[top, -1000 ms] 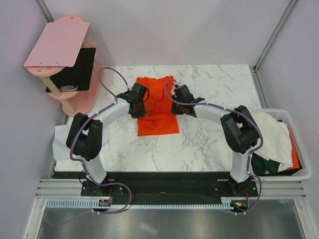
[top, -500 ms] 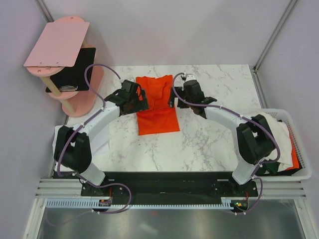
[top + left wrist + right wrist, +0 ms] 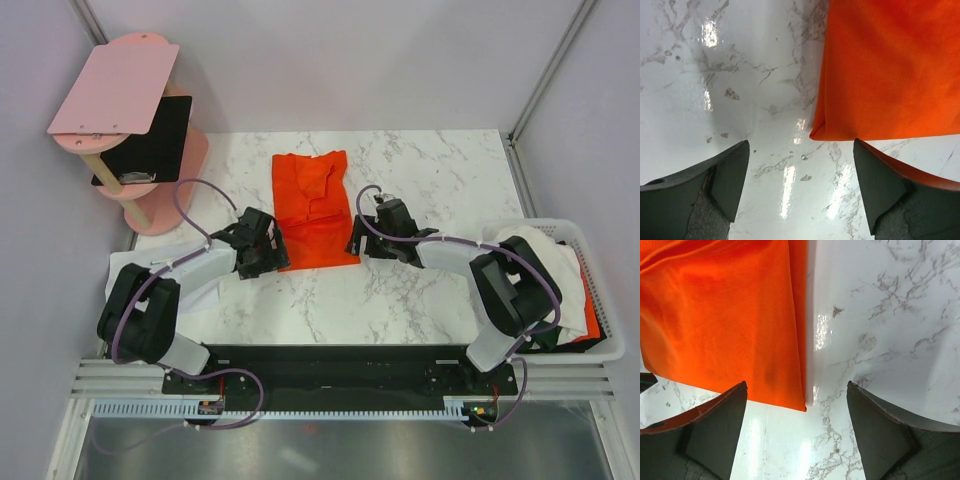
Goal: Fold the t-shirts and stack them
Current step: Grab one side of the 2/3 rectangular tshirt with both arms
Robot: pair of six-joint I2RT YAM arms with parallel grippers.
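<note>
Top view: an orange-red t-shirt (image 3: 315,205), already folded into a long narrow strip, lies flat in the middle of the marble counter (image 3: 430,300), its collar end toward the top of the frame. The left claw (image 3: 268,247) sits low at the strip's lower-left corner and the right claw (image 3: 357,238) at its lower-right corner. At the right edge of the frame a basket (image 3: 603,300) holds a white t-shirt (image 3: 545,270) over a dark green one (image 3: 528,330).

Left wrist view: the left claw is spread wide and grips nothing. The shirt's corner lies on the counter in the gap between the two fingers (image 3: 720,182), nearer the one at lower right. Bare marble fills the left half of the frame.

Right wrist view: this claw is also wide open and empty. The shirt's other lower corner points down into the middle of the gap, and the hem runs off toward the lower-left finger. I cannot tell whether that finger touches the cloth.

The next step looks like pinching both corners to fold the strip in half. The strip is several layers thick, so a shallow bite may catch only the top layer and pull the earlier folds open. Uneven closing or lifting between the two sides would skew the fold. A tip that lands short of the hem would push the cloth into a ridge or scrape the marble.
</note>
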